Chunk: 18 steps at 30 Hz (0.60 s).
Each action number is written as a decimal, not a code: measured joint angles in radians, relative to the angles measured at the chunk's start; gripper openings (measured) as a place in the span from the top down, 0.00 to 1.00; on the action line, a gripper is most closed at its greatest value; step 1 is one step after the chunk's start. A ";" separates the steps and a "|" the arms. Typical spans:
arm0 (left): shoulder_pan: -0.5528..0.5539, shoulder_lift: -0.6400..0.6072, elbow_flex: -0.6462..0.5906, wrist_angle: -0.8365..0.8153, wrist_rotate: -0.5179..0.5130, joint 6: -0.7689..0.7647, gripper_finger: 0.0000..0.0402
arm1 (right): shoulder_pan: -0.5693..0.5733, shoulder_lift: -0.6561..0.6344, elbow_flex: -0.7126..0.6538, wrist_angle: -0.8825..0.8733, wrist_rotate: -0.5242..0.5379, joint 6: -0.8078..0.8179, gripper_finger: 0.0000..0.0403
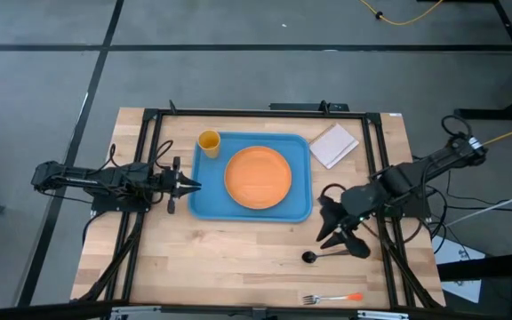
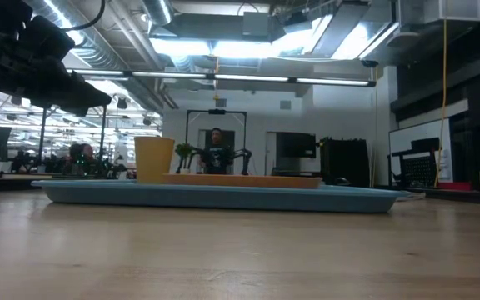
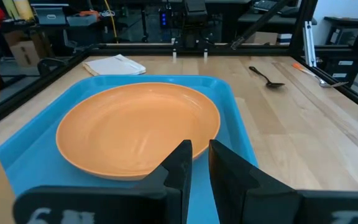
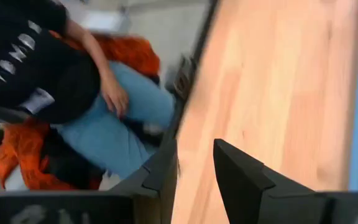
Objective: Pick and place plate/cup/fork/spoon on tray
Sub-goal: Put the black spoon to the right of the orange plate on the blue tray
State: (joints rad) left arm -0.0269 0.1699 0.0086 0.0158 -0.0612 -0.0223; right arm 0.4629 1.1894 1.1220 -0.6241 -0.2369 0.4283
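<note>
A workshop with a grey floor and, in the right wrist view, a seated person beyond the desk edge surrounds the wooden desk (image 1: pixel 238 258). Two of the four items are already placed: the plate (image 1: pixel 258 177) lies flat in the middle of the tray (image 1: pixel 204 206), and the cup (image 1: pixel 208 141) stands upright in the tray's far left corner.

The spoon (image 1: pixel 321 256) and the fork (image 1: pixel 332 298) are left on the bare desk, outside the tray on its near right side. The spoon is found just below and beside the right tool (image 1: pixel 345 238), its round bowl pointing away from the tool toward the left arm's side and its thin handle running back under the fingers, so its long axis lies roughly across the desk. The fork is set nearer the desk's front edge, well apart from the spoon, tines toward the left side and orange handle toward the right.

The right tool is seen with its fingers spread moderately and nothing held. The spoon is judged the next item, and the right arm is clearly the nearer one. The left tool (image 1: pixel 188 185) waits at the tray's left rim, its fingers nearly closed on nothing. A white pad (image 1: pixel 333 145) lies beyond the tray's far right corner.
</note>
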 joint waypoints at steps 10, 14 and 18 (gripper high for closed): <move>0.000 0.000 0.000 0.000 0.000 0.000 0.88 | 0.000 0.050 -0.013 -0.109 0.036 0.092 0.73; 0.000 0.000 0.000 0.000 0.000 0.000 0.88 | 0.000 0.054 -0.053 -0.107 0.135 0.136 0.73; 0.000 0.000 0.000 0.000 0.000 0.000 0.88 | -0.001 0.054 -0.093 -0.107 0.185 0.219 0.73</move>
State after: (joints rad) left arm -0.0269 0.1699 0.0086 0.0158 -0.0612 -0.0223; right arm 0.4618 1.2434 1.0286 -0.7312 -0.0521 0.6475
